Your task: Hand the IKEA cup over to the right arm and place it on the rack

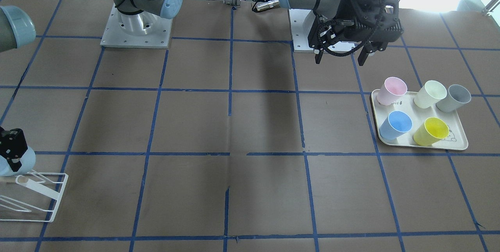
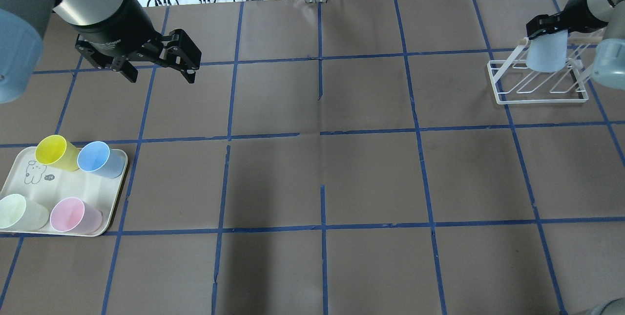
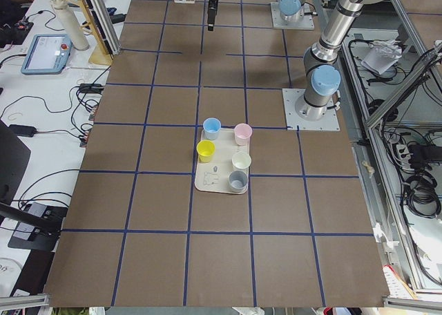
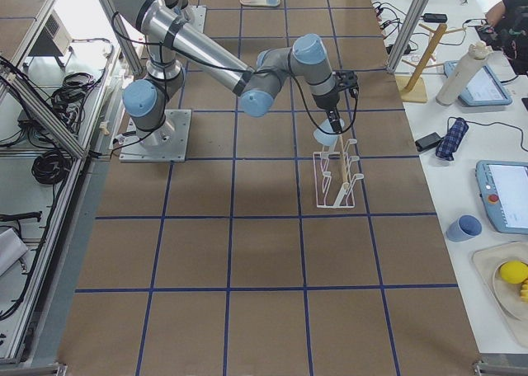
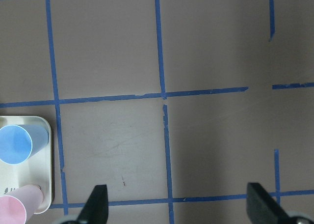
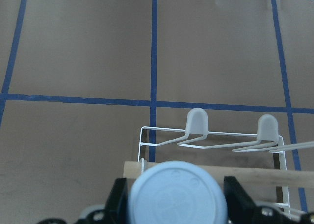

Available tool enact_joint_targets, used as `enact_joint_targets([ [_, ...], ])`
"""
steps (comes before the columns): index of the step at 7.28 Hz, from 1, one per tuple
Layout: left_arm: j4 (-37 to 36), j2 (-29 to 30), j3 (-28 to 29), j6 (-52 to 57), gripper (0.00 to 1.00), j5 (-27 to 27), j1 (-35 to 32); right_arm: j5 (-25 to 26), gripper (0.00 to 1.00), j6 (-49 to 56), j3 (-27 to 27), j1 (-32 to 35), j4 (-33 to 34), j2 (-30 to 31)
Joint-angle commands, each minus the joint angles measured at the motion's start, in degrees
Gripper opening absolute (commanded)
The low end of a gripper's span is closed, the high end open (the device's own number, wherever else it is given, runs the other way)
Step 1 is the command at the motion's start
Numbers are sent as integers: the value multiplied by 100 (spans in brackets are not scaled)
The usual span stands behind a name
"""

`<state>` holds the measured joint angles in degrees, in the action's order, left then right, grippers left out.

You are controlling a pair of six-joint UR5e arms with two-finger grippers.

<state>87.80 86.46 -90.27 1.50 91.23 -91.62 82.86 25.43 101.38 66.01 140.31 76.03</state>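
The IKEA cup (image 2: 547,53), pale sky-blue, is upside down in my right gripper (image 2: 549,31), whose fingers are opening at its sides. It hangs over the back of the white wire rack (image 2: 537,88), by the wooden peg (image 6: 274,177). The right wrist view shows the cup's round bottom (image 6: 177,192) between the two black fingers, with the rack's prongs (image 6: 216,135) beyond. I cannot tell whether the cup touches the rack. The cup also shows in the front view (image 1: 9,166). My left gripper (image 2: 161,73) is open and empty, high above the table beyond the tray.
A cream tray (image 2: 83,183) at the left front holds a yellow cup (image 2: 53,151), a deeper blue cup (image 2: 97,157), a pink cup (image 2: 73,215) and a pale green cup (image 2: 17,211). A grey cup (image 1: 455,97) shows on it in the front view.
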Motion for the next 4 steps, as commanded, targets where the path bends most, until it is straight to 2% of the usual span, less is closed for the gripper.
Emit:
enact_joint_targets([
  [1,0,-7,0,-9,100,-9,4,-25,100,15,-22,0,-65,25],
  [2,0,-7,-8,0,100,0,4,-16,100,6,-48,17,-100,69],
  [3,0,-7,-17,0,100,0,12,-7,100,-29,-118,26,-587,287],
  [4,0,-7,-8,0,100,-9,13,2,100,-64,-371,35,-1541,542],
])
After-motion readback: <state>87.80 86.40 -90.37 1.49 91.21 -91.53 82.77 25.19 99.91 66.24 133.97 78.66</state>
